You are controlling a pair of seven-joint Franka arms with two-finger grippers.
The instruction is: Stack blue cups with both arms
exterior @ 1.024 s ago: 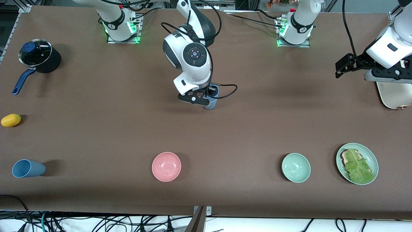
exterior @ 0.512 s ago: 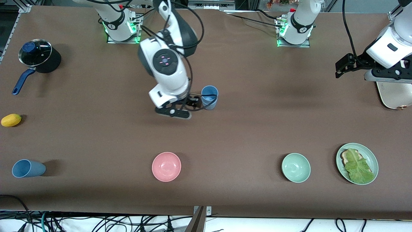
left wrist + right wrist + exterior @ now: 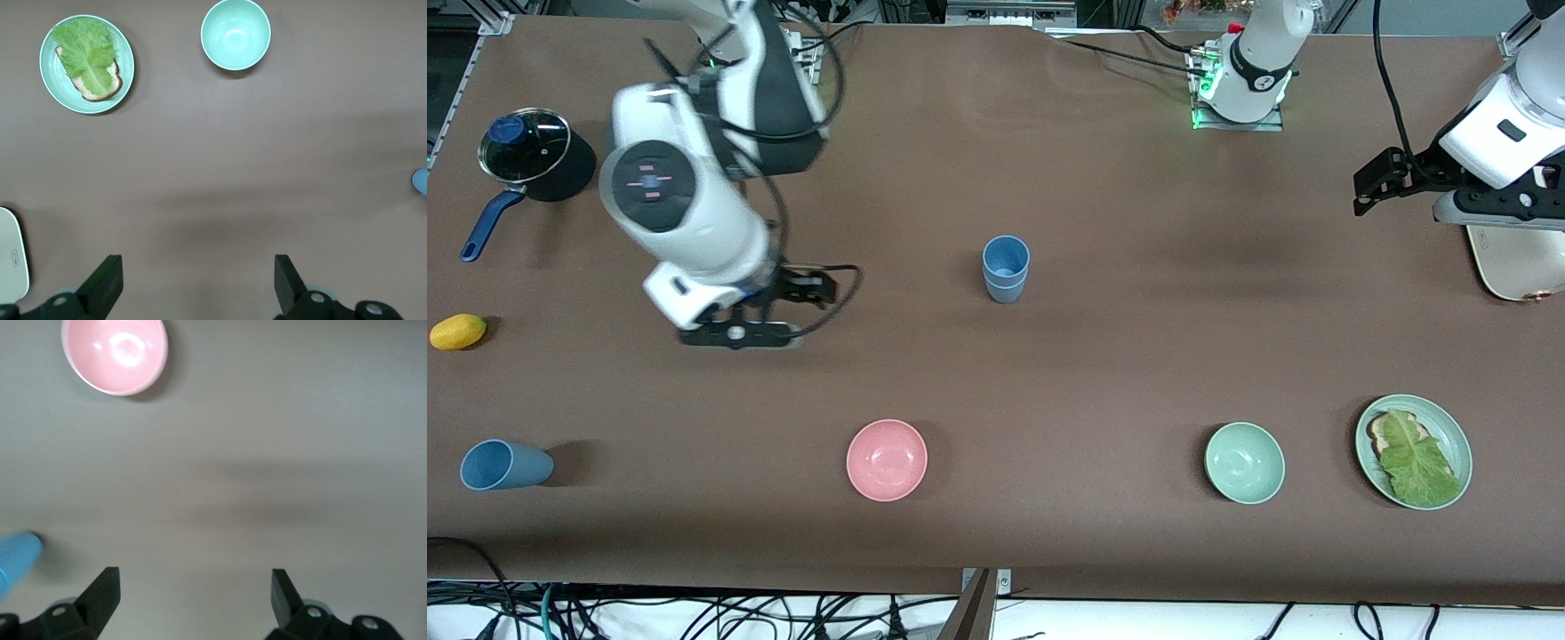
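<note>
Brown counter (image 3: 1103, 356), cables hanging below its near edge. Front view: stacked blue cups (image 3: 1005, 268) upright mid-counter, a third blue cup (image 3: 503, 465) lying near the right arm's end. Right end effector (image 3: 787, 307) released, empty, over bare counter; its wrist view shows pink bowl (image 3: 115, 353). Left end effector (image 3: 197, 287) released, waiting; its view shows green bowl (image 3: 235, 33).

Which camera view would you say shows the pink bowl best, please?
The right wrist view: the pink bowl appears large, seen from above. The front view shows it whole but smaller; the left wrist view does not show it.
</note>
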